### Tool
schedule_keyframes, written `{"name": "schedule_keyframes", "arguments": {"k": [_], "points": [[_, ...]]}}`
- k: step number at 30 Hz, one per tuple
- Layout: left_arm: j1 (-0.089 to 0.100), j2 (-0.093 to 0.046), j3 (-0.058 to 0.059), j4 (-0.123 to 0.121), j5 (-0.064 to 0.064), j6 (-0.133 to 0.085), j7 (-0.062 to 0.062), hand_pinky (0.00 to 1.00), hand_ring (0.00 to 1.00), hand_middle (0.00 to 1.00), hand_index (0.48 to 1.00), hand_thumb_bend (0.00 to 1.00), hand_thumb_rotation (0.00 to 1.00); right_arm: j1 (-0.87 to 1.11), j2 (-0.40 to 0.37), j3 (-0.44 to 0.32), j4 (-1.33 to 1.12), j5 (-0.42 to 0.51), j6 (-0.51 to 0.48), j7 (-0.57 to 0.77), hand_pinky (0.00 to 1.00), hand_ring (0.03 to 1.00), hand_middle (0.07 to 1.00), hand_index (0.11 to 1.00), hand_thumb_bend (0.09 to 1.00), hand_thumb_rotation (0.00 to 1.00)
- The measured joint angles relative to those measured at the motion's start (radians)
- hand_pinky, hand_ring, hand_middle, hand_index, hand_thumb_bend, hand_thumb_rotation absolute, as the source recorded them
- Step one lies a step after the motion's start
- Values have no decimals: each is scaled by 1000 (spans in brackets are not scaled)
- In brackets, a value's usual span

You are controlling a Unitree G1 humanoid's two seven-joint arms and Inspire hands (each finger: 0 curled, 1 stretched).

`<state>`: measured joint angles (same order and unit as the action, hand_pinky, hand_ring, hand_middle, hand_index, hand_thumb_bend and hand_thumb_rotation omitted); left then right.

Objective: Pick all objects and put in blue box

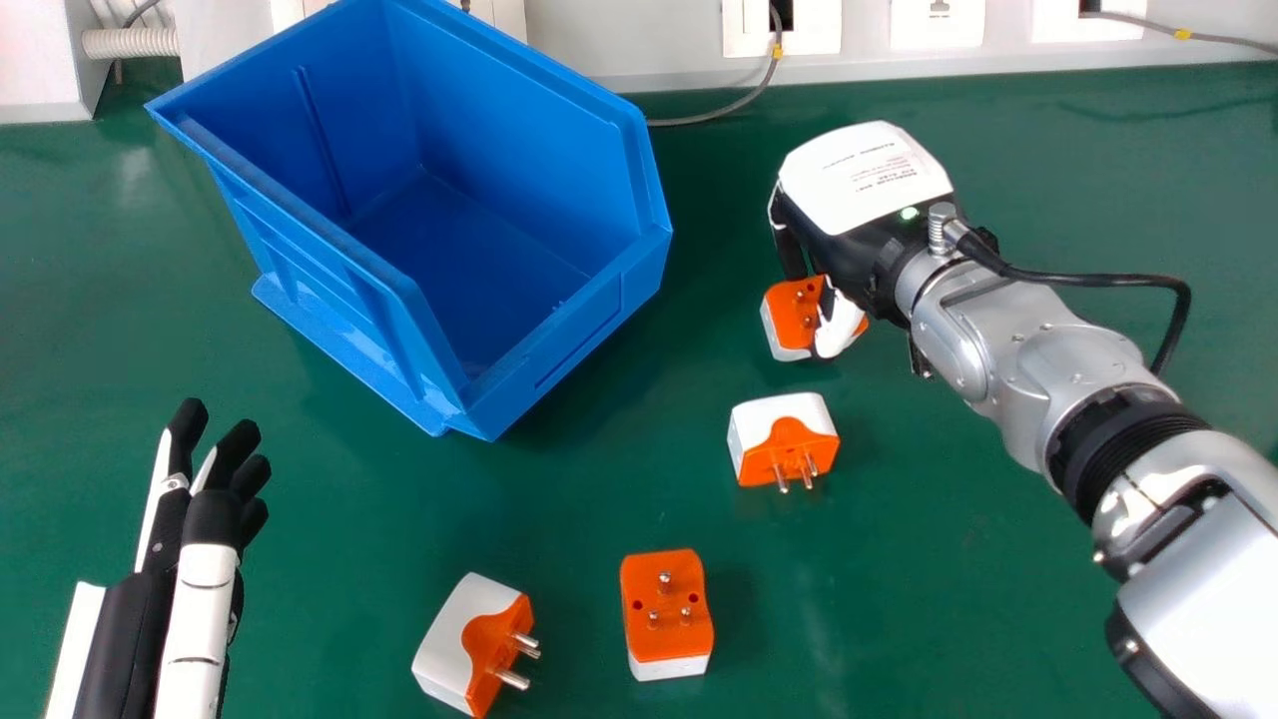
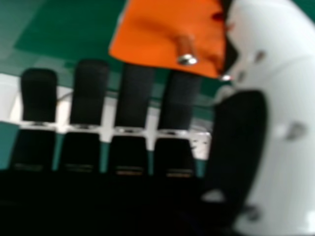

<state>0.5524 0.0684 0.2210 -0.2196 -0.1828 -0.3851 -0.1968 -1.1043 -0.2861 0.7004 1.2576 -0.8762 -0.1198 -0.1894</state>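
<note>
The robot's right hand (image 1: 859, 210), to the right of the blue box (image 1: 519, 255), is partly closed, pinching an orange-and-white adapter (image 1: 789, 308) between thumb and fingers. Its pin face is turned up; partly covered by the thumb, its long axis seems to run left to right. Just nearer, a second adapter (image 1: 789, 435) points its pins to the near side. Nearer still, a third adapter (image 1: 667, 611) has pins up, its length running near to far. Left of that, a fourth adapter (image 1: 464, 639) aims its pins right and slightly near, its long axis slanting from far right to near left. The left hand (image 1: 190, 539) is at the near left.
</note>
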Motion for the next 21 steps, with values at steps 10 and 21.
{"name": "schedule_keyframes", "arguments": {"k": [10, 21], "points": [[-17, 1, 0, 0, 16, 4, 3, 961, 948, 954, 992, 708, 954, 0, -31, -14, -16, 2, -3, -4, 382, 469, 488, 429, 508, 0], [-30, 2, 2, 3, 15, 4, 2, 962, 948, 954, 993, 697, 958, -6, -58, -62, -64, 16, -19, 15, 381, 463, 501, 440, 502, 0]]}}
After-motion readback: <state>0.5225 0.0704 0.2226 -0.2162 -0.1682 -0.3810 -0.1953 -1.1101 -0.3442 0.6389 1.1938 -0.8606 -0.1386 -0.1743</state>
